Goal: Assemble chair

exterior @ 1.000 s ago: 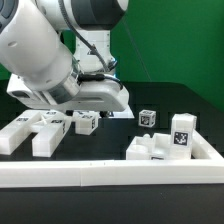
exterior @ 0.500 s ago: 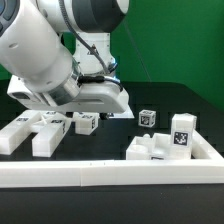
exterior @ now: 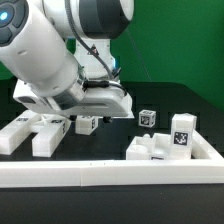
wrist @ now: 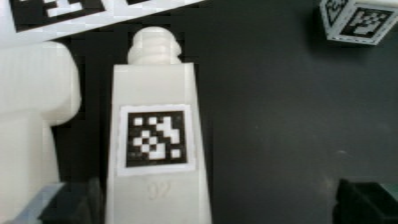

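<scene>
The gripper (wrist: 214,204) is hanging low over the black table (wrist: 267,110) with its jaws standing wide apart and clamping nothing. The two dark fingertips (wrist: 64,203) are showing at either side, with bare gaps inside them. Between the jaws a long bar (wrist: 157,160) of the chair is lying flat on the table and running straight out ahead of them. It is sitting closer to one jaw than the other and touching neither. Its square tag (wrist: 157,135) is facing up just ahead of the jaws, and its rounded peg (wrist: 157,45) is pointing away from them at the far end. Just outside the jaw nearer the bar, a second white part (wrist: 36,90) with a rounded top is lying alongside it, a thin dark strip of table separating the two. Well ahead of the other jaw and out past its side, a tagged cube (wrist: 361,20) is resting apart from the bar. In the exterior view the dark fingertips are showing below the gripper body. Beneath it the loose white bars (exterior: 45,135) are lying clustered, with the long bar between the jaws showing end-on just beside them. A far cube (exterior: 148,118) is sitting well away from the jaws. Farther off again, a tall block (exterior: 181,132) is standing upright just beside a low slab (exterior: 150,148), inside the corner of the border rail (exterior: 110,175).
</scene>
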